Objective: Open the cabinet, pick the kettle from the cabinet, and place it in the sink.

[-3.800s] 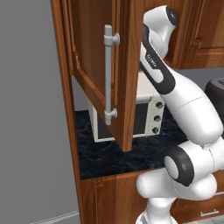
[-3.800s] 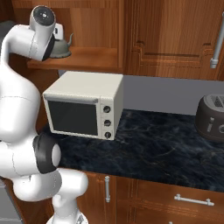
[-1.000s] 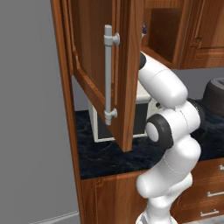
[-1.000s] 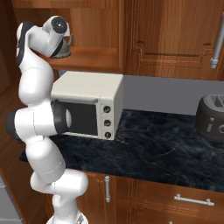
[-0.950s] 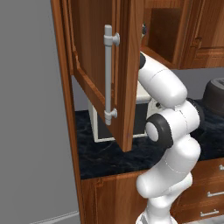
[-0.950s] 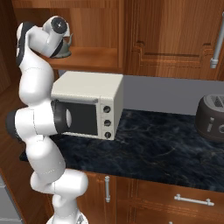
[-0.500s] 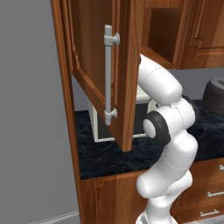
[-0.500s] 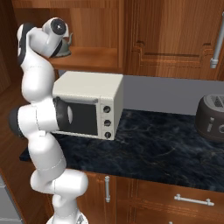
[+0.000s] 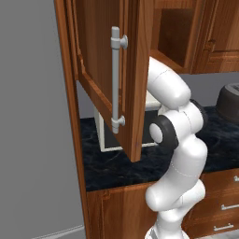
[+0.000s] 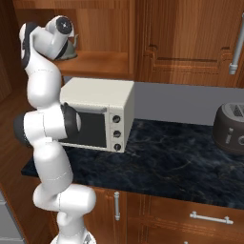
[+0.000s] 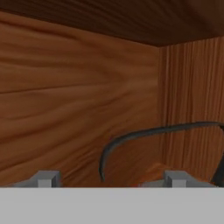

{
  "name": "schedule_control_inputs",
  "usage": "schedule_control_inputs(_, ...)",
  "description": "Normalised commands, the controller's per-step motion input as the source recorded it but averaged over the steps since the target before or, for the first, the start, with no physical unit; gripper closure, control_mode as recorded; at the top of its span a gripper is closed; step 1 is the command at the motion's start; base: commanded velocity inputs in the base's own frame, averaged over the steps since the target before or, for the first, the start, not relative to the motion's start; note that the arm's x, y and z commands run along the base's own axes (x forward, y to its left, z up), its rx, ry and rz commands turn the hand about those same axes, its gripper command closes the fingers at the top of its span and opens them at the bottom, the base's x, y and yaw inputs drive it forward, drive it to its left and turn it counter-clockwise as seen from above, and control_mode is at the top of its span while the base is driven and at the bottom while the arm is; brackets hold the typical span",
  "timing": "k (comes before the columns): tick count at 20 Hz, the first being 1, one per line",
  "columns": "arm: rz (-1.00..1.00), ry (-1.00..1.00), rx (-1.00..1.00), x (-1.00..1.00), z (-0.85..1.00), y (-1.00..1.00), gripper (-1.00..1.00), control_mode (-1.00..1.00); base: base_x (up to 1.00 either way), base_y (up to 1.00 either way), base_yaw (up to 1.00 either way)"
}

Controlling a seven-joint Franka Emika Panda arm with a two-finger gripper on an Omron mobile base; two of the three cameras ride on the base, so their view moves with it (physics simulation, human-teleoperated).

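The cabinet door [image 9: 100,70] stands swung open, its long grey bar handle [image 9: 115,79] facing the left base view. My arm reaches past the door onto the cabinet shelf [image 10: 97,61]. In the right base view the grey-green kettle [image 10: 71,49] sits on that shelf, mostly covered by my hand just above it. In the hand view the kettle's thin dark arched handle [image 11: 144,133] curves up from between my fingertips and off to the right. My gripper [image 11: 109,179] is open, one tip [image 11: 43,178] on each side of the handle's near end. The sink is out of view.
A white toaster oven [image 10: 97,116] stands on the dark stone counter [image 10: 171,164] right under the cabinet. A dark toaster [image 10: 231,126] sits at the far right. Closed wooden wall cabinets hang to the right, and drawer fronts [image 10: 200,219] lie below the counter.
Since the earliest frames my arm has folded upright and my hand has gone deeper into the cabinet, onto the kettle. Over the last second it only shifted slightly.
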Motion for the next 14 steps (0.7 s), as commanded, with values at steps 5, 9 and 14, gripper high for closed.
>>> schedule_control_inputs(5,0.0,0.04,0.0,-0.01,-0.07,0.05,1.0,-1.0,0.0,0.0,0.0)
schedule_control_inputs(9,0.0,0.01,0.0,-0.04,-0.08,0.0,1.0,-1.0,0.0,0.0,0.0)
schedule_control_inputs(14,0.0,0.0,0.01,-0.11,-0.06,-0.02,1.0,-1.0,0.0,0.0,0.0)
